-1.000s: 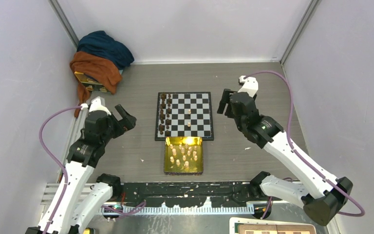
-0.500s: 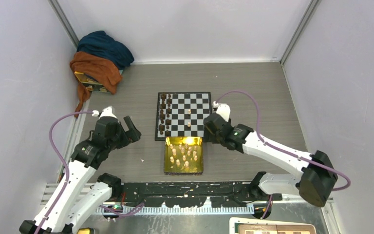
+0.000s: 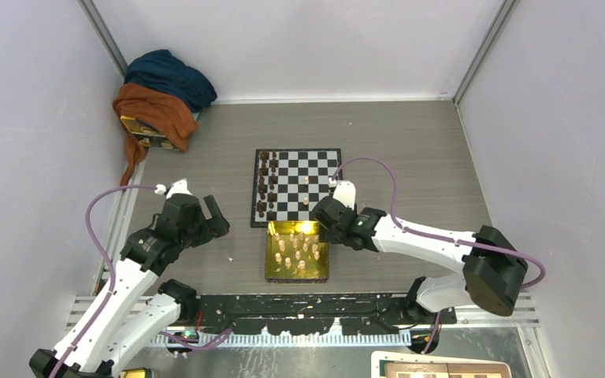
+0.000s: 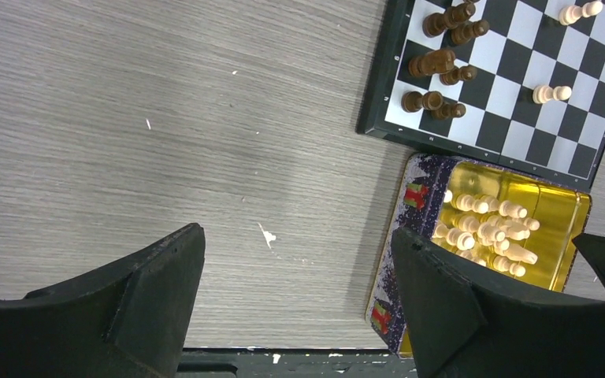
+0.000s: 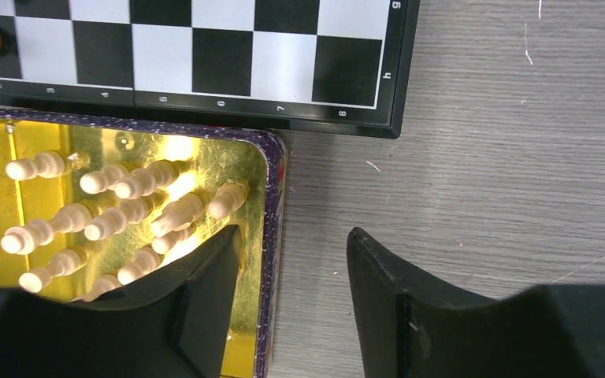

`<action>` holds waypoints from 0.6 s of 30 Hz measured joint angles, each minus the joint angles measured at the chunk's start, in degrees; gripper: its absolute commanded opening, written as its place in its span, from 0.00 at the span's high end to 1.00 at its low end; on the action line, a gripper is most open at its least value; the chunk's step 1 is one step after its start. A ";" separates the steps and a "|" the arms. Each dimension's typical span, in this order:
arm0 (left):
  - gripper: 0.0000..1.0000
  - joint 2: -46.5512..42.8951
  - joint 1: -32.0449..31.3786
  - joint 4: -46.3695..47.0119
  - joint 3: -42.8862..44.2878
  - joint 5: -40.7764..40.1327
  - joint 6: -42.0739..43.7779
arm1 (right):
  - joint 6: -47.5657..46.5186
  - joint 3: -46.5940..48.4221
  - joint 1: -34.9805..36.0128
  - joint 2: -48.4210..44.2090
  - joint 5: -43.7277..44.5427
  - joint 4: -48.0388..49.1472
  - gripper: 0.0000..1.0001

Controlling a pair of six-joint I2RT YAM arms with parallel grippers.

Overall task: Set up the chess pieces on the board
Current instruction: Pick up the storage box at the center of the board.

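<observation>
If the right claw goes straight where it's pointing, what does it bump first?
Probably the yellow tray, at its right rim. The open right gripper straddles it, one side over the light chess pieces, the other over the table. Depth is hard to judge.

The left arm (image 3: 126, 276) rises from its base at the near left and bends forward and inward. At its wrist, the left gripper (image 3: 216, 214) holds its two dark fingers (image 4: 157, 291) apart with nothing between them. The right arm (image 3: 425, 236) folds at a bulky elbow (image 3: 492, 279) at the near right and stretches low toward the middle, where the right gripper (image 3: 320, 218) points down and leftward, its fingers (image 5: 394, 315) spread wide and gripping nothing.
</observation>
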 measured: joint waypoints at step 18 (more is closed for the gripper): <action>0.16 0.15 -1.88 0.00 -1.57 -0.87 -1.95 | 2.62 -3.06 0.22 5.64 -1.70 4.70 0.94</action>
